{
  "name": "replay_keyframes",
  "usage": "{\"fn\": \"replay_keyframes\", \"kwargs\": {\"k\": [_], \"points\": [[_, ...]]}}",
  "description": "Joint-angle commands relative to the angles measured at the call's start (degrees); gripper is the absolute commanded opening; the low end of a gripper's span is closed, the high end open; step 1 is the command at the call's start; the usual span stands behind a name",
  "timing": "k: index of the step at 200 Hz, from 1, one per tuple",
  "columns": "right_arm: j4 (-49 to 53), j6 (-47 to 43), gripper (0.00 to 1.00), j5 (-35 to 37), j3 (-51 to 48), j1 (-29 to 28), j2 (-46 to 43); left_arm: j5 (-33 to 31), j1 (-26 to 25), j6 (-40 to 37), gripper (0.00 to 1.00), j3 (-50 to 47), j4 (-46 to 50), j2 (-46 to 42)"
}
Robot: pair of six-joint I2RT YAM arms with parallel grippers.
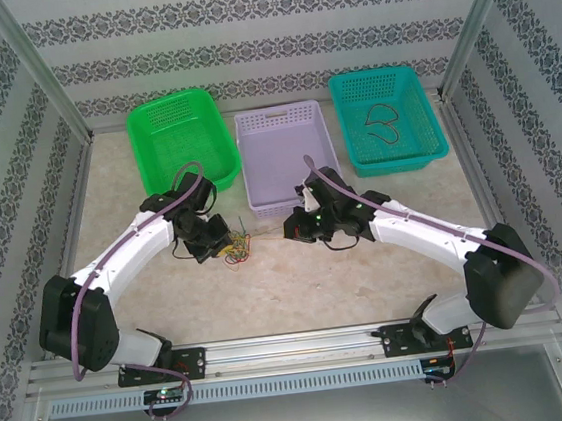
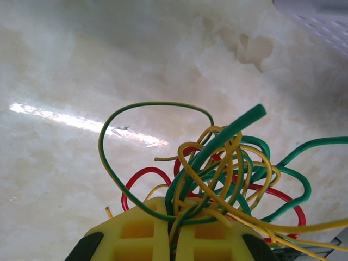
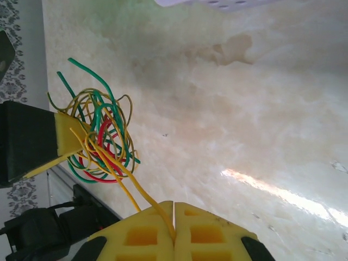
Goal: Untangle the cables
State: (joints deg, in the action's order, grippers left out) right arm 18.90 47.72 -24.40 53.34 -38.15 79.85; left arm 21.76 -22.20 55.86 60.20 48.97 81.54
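Note:
The cables form a small tangle (image 1: 237, 247) of red, green and yellow strands left of the table's middle. My left gripper (image 2: 174, 209) is shut on the tangle (image 2: 217, 163), with loops spilling out above its yellow fingers (image 2: 136, 228). In the top view the left gripper (image 1: 216, 245) sits just left of the tangle, and my right gripper (image 1: 289, 232) is a short way to its right. My right gripper (image 3: 174, 209) is shut on one yellow cable (image 3: 136, 190), which runs up-left to the tangle (image 3: 100, 136) at the left gripper's fingertips (image 3: 68, 136).
Three baskets stand along the back: green (image 1: 146, 124), purple (image 1: 282, 120) and teal (image 1: 349, 88), the teal one holding a couple of dark cables (image 1: 385, 124). The purple basket's front edge is just behind both grippers. Patterned walls enclose the marbled table (image 1: 289, 290).

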Motion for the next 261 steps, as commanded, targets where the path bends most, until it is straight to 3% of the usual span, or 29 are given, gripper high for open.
{"fn": "replay_keyframes", "kwargs": {"k": [1, 29, 37, 81, 132, 158, 189, 230, 261], "points": [[13.2, -2.9, 0.00, 7.8, -2.5, 5.2, -6.6, -14.4, 2.2, -0.4, 0.02, 0.1, 8.8, 1.7], [14.0, -4.1, 0.00, 3.4, -1.9, 8.9, -8.2, -14.5, 2.2, -4.0, 0.27, 0.7, 10.1, 3.3], [14.6, -4.6, 0.00, 1.9, -1.4, 8.6, -6.9, -14.1, 2.1, -4.3, 0.30, 0.4, 10.0, 3.3], [12.2, -0.9, 0.00, 2.6, -3.8, 3.1, -3.0, -14.3, 0.2, -3.3, 0.32, 1.2, 10.5, 1.1], [16.4, -4.4, 0.00, 6.2, -4.8, 4.1, -1.8, -19.2, -1.8, -3.7, 0.32, 2.0, 14.1, 2.1], [17.3, -6.2, 0.00, 4.7, -4.6, 4.2, -0.3, -11.8, -3.7, -1.6, 0.38, 1.8, 9.9, 1.5], [16.6, -6.1, 0.00, 5.3, -4.6, 4.3, 0.4, -5.1, -11.0, 2.9, 0.43, 1.4, 6.6, 2.5], [15.9, -5.6, 0.00, 4.9, -4.4, 4.4, 1.0, -5.1, -13.3, 3.2, 0.48, -1.8, 4.8, 5.9], [16.4, -5.9, 0.00, 4.5, -4.1, 4.5, 0.8, -11.9, -13.5, 0.1, 0.43, -0.8, 4.4, 11.5]]}}
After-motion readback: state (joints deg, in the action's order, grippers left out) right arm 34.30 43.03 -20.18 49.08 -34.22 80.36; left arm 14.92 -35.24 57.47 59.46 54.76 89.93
